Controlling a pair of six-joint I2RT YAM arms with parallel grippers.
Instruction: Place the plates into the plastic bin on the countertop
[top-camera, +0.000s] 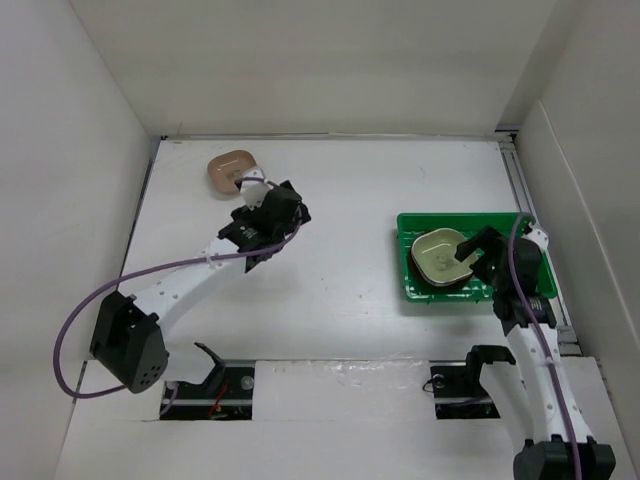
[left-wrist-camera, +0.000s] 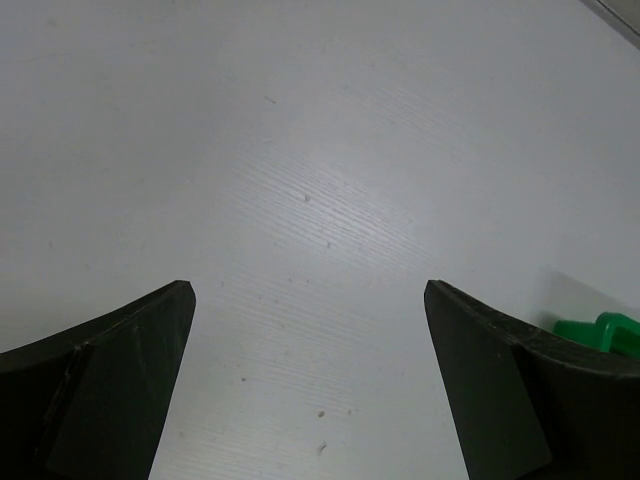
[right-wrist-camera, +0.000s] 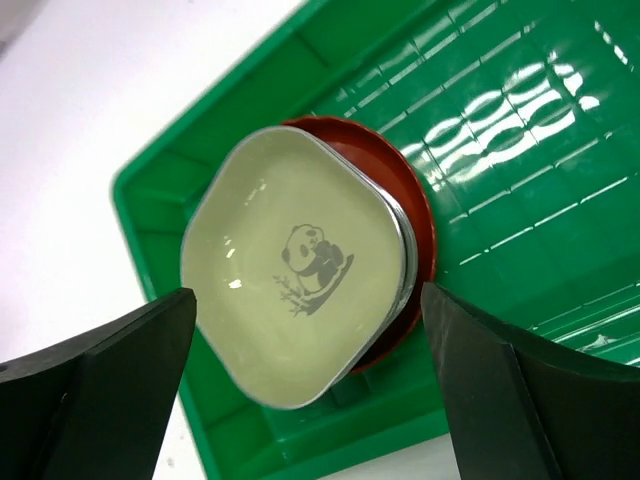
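Right wrist: right hand (right-wrist-camera: 308, 296) splayed, empty

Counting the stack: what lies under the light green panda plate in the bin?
A round red plate shows under the light green plate, inside the green bin. Anything stacked between them is covered.
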